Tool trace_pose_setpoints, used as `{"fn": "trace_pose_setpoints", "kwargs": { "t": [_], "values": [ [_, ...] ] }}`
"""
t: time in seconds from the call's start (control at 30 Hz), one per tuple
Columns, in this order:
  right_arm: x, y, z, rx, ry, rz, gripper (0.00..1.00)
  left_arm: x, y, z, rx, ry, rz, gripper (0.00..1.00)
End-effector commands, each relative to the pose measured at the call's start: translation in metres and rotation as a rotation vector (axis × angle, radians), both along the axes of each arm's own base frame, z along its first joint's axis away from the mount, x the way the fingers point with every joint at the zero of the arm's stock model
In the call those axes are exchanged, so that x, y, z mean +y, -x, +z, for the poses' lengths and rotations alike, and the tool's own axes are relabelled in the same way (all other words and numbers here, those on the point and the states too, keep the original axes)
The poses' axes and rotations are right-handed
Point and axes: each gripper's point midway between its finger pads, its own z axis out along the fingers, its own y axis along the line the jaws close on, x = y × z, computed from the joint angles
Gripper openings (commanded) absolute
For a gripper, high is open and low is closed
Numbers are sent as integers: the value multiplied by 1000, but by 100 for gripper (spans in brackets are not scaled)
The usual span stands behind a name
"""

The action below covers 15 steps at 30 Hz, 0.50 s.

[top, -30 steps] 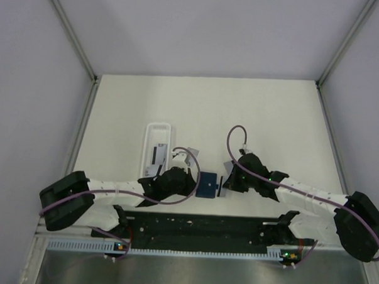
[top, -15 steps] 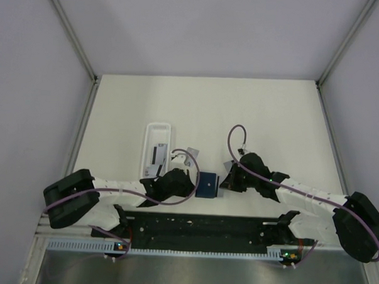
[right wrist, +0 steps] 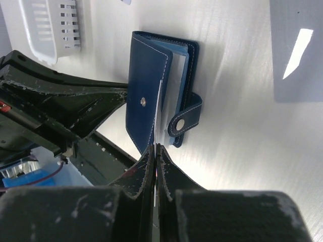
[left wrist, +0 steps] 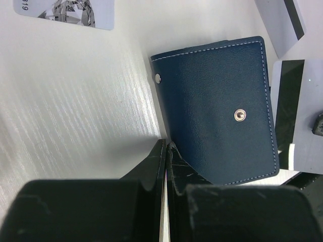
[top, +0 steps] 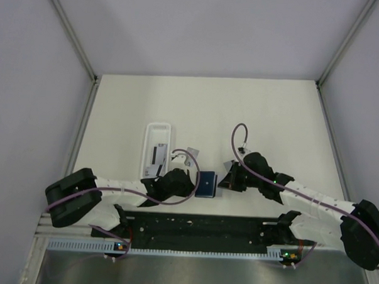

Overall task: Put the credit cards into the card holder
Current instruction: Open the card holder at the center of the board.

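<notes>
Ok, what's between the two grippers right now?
The card holder fills the gap between the left gripper and the right gripper in the top view. The right wrist view shows a credit card, pinched edge-on by that gripper, reaching into it.

The white table [top: 253,113] carries a slotted tray [top: 158,144], a navy card holder [top: 206,184] near the front edge, and a grey card [top: 191,152] near the tray.

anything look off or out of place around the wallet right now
The card holder gapes ajar, its snap tab hanging undone to one side. A credit card lies loose on the table, apart from it. Nothing looks damaged.
</notes>
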Motion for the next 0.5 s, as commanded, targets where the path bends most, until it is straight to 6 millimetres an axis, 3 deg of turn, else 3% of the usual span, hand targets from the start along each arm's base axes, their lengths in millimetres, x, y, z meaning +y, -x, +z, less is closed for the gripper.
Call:
{"fn": "trace_pose_setpoints", "kwargs": {
  "t": [0.0,0.23,0.47],
  "values": [
    [20,-5,35,-52,-129,55,0,-3,-2,-1,-2,-2,-6,0],
    [42,-8,54,-68,-238,110,0,-10,0,-1,-1,24,-43,0],
    [53,-11,53,-55,-264,137,0,-28,4,1,-3,79,-118,0]
  ]
}}
